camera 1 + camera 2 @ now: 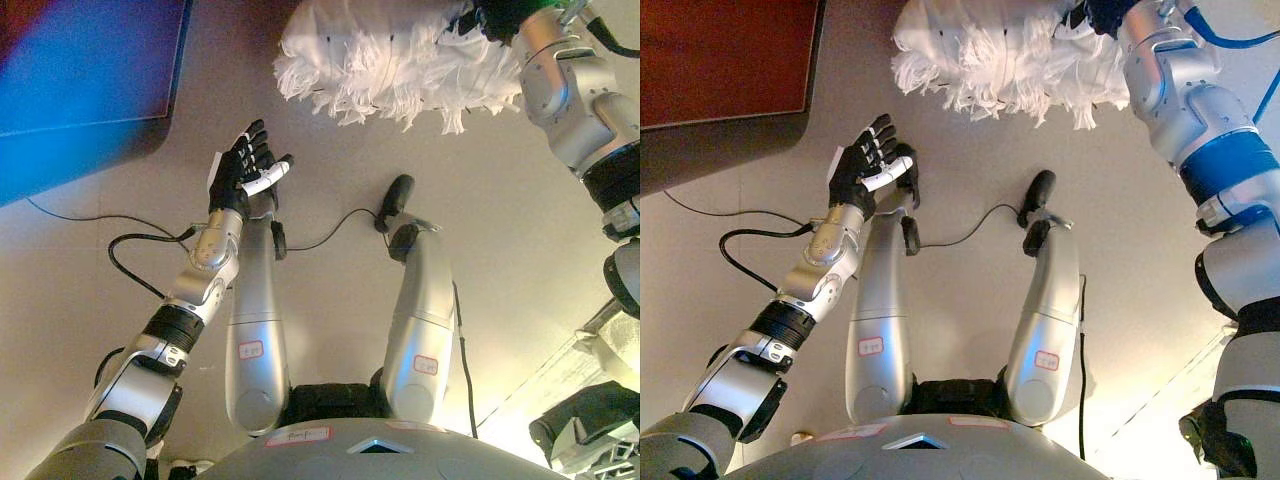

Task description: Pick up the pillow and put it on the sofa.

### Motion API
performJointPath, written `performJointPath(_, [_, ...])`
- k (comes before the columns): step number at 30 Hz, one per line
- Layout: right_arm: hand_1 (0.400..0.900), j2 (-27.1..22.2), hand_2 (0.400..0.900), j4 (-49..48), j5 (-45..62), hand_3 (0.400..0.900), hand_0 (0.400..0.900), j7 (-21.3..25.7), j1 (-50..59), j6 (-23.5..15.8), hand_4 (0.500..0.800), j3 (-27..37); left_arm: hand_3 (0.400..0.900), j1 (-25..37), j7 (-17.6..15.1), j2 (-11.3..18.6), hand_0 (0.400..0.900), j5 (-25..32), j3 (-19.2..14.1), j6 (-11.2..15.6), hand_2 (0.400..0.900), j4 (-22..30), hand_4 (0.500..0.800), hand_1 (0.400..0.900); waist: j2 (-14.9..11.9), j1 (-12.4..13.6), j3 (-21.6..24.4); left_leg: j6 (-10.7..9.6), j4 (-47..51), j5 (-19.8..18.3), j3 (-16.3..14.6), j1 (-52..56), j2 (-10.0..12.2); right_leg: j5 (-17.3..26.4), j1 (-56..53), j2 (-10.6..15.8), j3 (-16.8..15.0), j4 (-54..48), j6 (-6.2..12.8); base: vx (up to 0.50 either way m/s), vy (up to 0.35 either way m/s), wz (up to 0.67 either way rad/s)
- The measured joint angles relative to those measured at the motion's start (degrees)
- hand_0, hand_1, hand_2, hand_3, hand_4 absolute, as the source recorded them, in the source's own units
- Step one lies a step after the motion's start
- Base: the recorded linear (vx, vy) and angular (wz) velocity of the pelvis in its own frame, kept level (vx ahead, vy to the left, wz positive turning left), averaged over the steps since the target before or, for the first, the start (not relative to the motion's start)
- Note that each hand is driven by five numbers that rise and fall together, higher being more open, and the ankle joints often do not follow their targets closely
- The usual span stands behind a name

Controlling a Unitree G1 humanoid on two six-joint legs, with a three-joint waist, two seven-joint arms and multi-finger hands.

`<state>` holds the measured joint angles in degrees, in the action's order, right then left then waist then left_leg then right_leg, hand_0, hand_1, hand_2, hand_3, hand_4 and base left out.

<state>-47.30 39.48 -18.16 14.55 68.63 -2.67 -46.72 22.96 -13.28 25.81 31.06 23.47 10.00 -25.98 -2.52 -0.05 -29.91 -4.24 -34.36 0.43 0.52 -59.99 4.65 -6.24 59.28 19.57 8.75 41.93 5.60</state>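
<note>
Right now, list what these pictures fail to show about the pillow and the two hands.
- Pillow: its upper part is cut off by the top edge in both eye views; only white fringe and part of the body show.
- Right hand: mostly hidden against the pillow and cropped by the top edge, so its grip cannot be read.
- Sofa: not identifiable in either view.
- Left hand: fully visible, fingers spread, holding nothing.

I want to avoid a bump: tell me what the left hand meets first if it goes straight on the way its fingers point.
The left hand, open, points up the view and a little right. Bare floor lies ahead first; farther along that line hangs the white fringed pillow, though depth is unclear, so the hand may pass beneath it.
</note>
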Motion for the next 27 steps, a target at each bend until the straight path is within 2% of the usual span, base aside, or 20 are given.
performJointPath(5, [0.400,-2.34,0.400,-7.52,-1.27,0.400,0.400,0.11,-8.93,0.08,0.500,4.83,0.900,-0.46,-0.07,-1.00,0.900,-2.24,-0.83,-1.32,0.900,-3.44,0.800,0.900,-0.09,-0.34,-0.02,0.35,3.65,-0.12,-0.94,8.04,-0.08,0.86,-8.16,-0.83,-0.24,-4.75,1.03,0.02,0.032,-0.11])
performJointPath(12, [0.400,-4.77,0.400,-19.61,-5.75,0.400,0.400,0.14,-22.91,-0.21,0.500,15.25,0.900,-2.22,0.12,-1.09,0.900,-4.54,-3.16,-1.96,0.900,-3.69,0.800,0.900,-0.21,-1.30,0.02,0.63,7.73,-0.40,-2.11,19.37,-0.06,1.82,-19.58,-1.31,-0.30,-10.31,1.89,0.05,0.015,-0.09])
performJointPath(19, [0.400,-5.23,0.400,-30.46,-7.43,0.400,0.400,0.04,-36.90,-1.04,0.500,27.26,0.900,-7.08,2.98,-2.05,0.900,-7.82,-5.82,-2.84,0.900,-4.04,0.800,0.900,-0.15,-2.50,0.16,0.65,14.02,-0.23,-3.32,32.57,0.67,4.71,-33.98,-2.91,0.77,-20.24,2.75,0.10,0.012,-0.07])
performJointPath(23, [0.400,-5.51,0.400,-34.56,-7.40,0.400,0.400,0.04,-39.35,-3.01,0.500,31.92,0.900,-10.19,5.04,-2.20,0.900,-8.56,-7.97,-3.18,0.900,-3.90,0.800,0.900,-0.17,-3.14,0.55,0.57,19.15,0.94,-4.51,37.91,0.85,7.31,-39.41,-3.45,1.06,-26.84,3.06,0.15,0.019,0.04])
performJointPath(27, [0.400,-5.59,0.400,-35.01,-7.24,0.400,0.400,-0.23,-40.53,-3.90,0.500,34.13,0.900,-12.61,7.83,-2.10,0.900,-8.75,-9.17,-3.30,0.900,-2.33,0.800,0.900,-0.05,-2.66,0.68,0.25,25.22,2.68,-4.17,44.02,0.74,9.33,-46.78,-4.01,3.23,-34.10,3.20,0.13,0.018,0.14])
